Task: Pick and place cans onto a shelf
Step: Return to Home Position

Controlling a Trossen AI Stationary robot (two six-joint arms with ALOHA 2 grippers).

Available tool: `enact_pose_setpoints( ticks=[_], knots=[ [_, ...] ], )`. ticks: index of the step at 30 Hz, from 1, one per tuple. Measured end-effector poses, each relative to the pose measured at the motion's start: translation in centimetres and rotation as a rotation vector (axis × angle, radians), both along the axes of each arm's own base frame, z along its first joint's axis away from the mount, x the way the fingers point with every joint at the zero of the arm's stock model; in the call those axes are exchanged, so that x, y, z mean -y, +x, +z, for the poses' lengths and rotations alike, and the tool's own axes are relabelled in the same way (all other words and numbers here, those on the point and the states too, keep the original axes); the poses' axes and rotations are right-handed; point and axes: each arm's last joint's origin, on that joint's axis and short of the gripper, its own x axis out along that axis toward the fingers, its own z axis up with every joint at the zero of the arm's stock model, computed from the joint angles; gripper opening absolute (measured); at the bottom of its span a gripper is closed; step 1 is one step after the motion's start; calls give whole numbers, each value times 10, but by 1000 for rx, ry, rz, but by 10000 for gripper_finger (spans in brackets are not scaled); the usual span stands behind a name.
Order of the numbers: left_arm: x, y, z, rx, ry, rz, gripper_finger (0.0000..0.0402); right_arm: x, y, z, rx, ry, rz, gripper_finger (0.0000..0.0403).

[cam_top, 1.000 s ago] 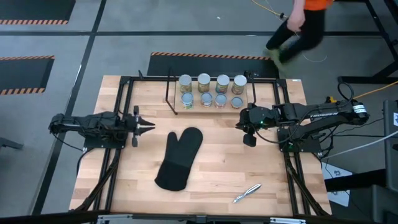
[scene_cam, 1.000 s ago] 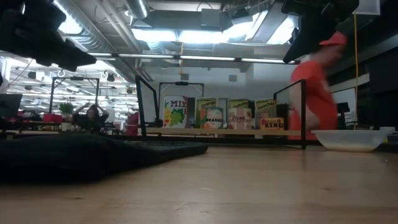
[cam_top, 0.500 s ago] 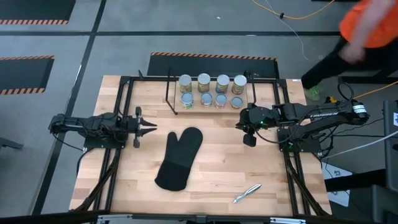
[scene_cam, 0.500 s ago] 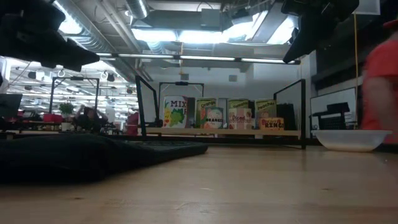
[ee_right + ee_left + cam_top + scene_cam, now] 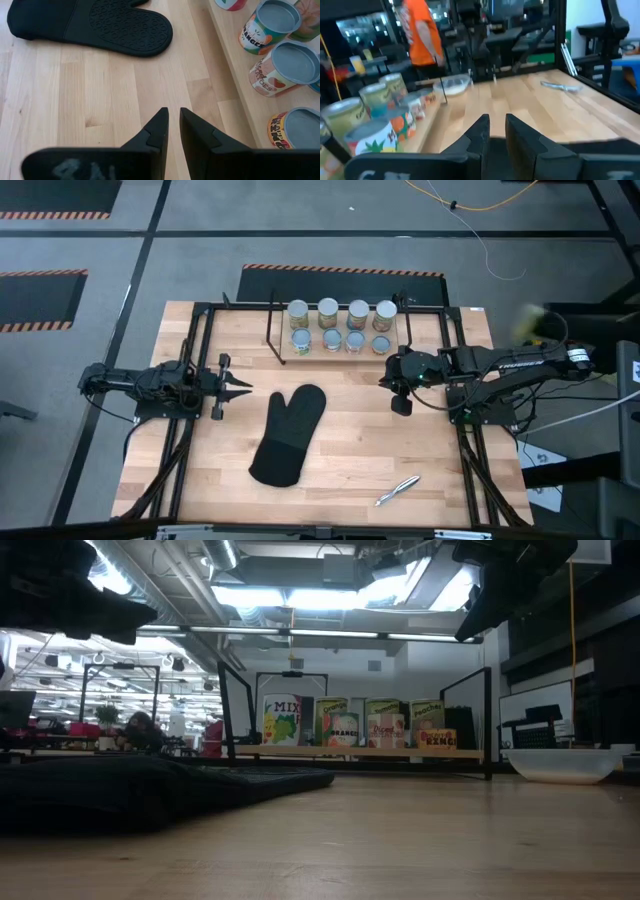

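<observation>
Both arms hover well above the table's left and right sides, the left gripper (image 5: 243, 388) and right gripper (image 5: 384, 380) with fingers nearly together, holding nothing. On the far shelf (image 5: 277, 340) stand all eight cans (image 5: 340, 325) in two rows.

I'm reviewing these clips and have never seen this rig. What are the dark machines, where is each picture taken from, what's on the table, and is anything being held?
Two robot arms work at a wooden table. One camera looks straight down, one sits at table height, and one rides on each wrist. The left gripper and right gripper hover over bare wood, fingers nearly together, holding nothing. All eight cans stand on the shelf at the far edge. A black oven mitt lies mid-table, a silvery pen-like item near the front, and a white bowl to one side.
</observation>
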Motion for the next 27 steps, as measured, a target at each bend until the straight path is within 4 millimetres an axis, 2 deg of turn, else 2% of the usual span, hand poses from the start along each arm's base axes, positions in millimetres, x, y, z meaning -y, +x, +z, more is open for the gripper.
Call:
enact_pose_setpoints(
  ticks=[3, 21, 27],
  knots=[
    [0, 3, -8, 34, 25, 1, 55, 0, 0, 0, 0, 0, 0, 52],
    [0, 3, -10, 13, 33, 3, 55, 0, -1, 1, 4, 1, 0, 52],
    [0, 3, -10, 13, 63, 6, 55, 0, -20, 19, 103, 50, 40, 52]
  ],
)
